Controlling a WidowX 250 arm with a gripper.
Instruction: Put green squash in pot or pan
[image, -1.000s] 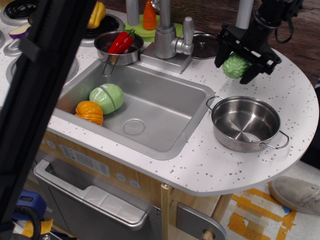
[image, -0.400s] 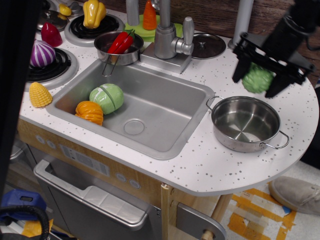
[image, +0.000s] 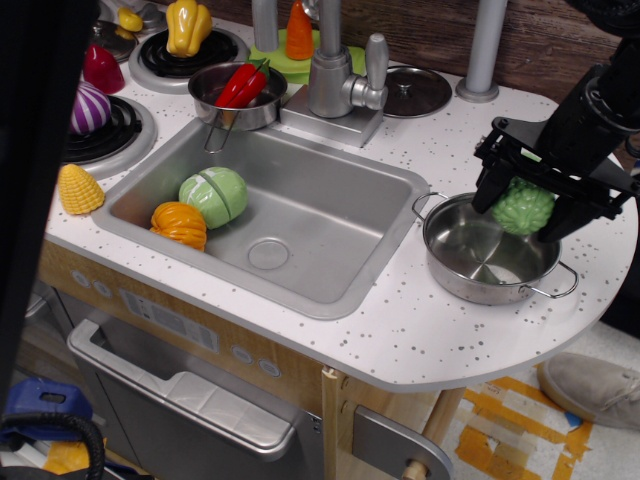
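Observation:
The green squash (image: 523, 207) is a small bumpy green toy held between the black fingers of my gripper (image: 518, 208). The gripper is shut on it and holds it just above the right half of the shiny steel pan (image: 462, 272), which stands on the speckled counter right of the sink. The pan's wire loop handles show at its left and lower right. The arm comes in from the upper right.
The sink (image: 330, 205) holds a pale-green round vegetable (image: 214, 195) and an orange squash (image: 180, 224). A small steel pot with a red pepper (image: 237, 92), a faucet (image: 335, 70) and a lid (image: 417, 91) stand behind it. Stove burners with toy vegetables are at left. The counter edge curves at right.
My gripper has carried the green squash toward the front, from over the back counter to just above the pan. The dark object at the left front has left most of the view.

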